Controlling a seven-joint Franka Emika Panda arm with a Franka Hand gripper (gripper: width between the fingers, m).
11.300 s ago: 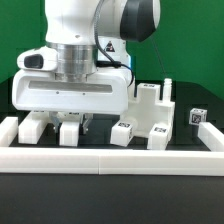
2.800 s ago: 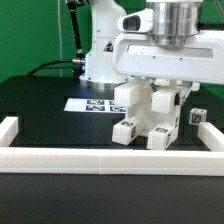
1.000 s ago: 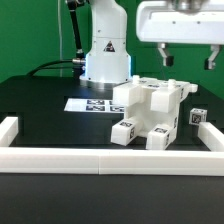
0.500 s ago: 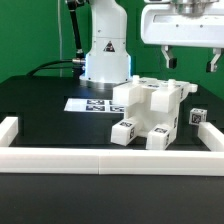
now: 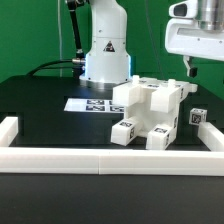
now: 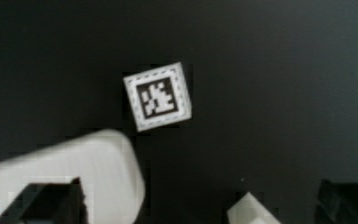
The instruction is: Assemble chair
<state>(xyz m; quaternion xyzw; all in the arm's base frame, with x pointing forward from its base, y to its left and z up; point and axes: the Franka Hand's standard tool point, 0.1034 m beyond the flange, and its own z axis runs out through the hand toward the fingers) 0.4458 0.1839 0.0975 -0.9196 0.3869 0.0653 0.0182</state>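
The white chair [image 5: 150, 108], built of blocky pieces with small black-and-white tags, stands on the black table toward the exterior view's right. My gripper [image 5: 212, 68] hangs above and to the right of it, partly cut off by the frame edge, with one dark finger [image 5: 190, 68] showing. Its jaws stand wide apart and hold nothing. In the wrist view the gripper [image 6: 194, 205] looks down on a tagged white piece [image 6: 158, 97] on the black table. A rounded white part [image 6: 91, 170] lies beside one finger [image 6: 48, 200].
A low white border rail [image 5: 100, 155] runs along the table's front and sides. The marker board [image 5: 92, 104] lies flat behind the chair, before the robot's base [image 5: 105, 55]. A small tagged cube [image 5: 197, 116] sits near the rail on the right.
My gripper, which was down over the chair earlier, has risen clear and moved toward the exterior view's right over the last few seconds. The chair has not moved.
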